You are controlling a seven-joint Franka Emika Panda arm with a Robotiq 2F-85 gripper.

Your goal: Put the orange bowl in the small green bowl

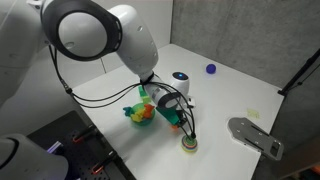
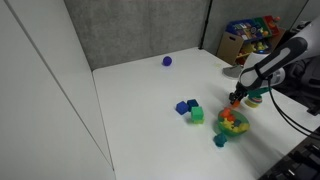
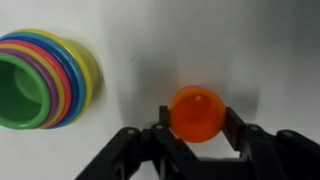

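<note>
- While the arm fills most of an exterior view, the gripper points straight down at the white table, just beside the multicoloured toy pile.
- A tiny orange-ish round thing right under the fingertips looks like the small orange bowl, but it's too small to swear by. A blue ball sits well apart, toward the far edge.
- In an exterior view from across the table, the gripper hangs low next to the toy pile, with blue and green blocks nearby. The jaws are too small to read here.
- Wrist view is the clear one. The orange bowl sits open side up, pinched between the two fingers, which press on its left and right sides.
- Can't tell whether it's lifted or resting on the table.
- The nested rainbow cups sit at frame left, apart from the bowl.
</note>
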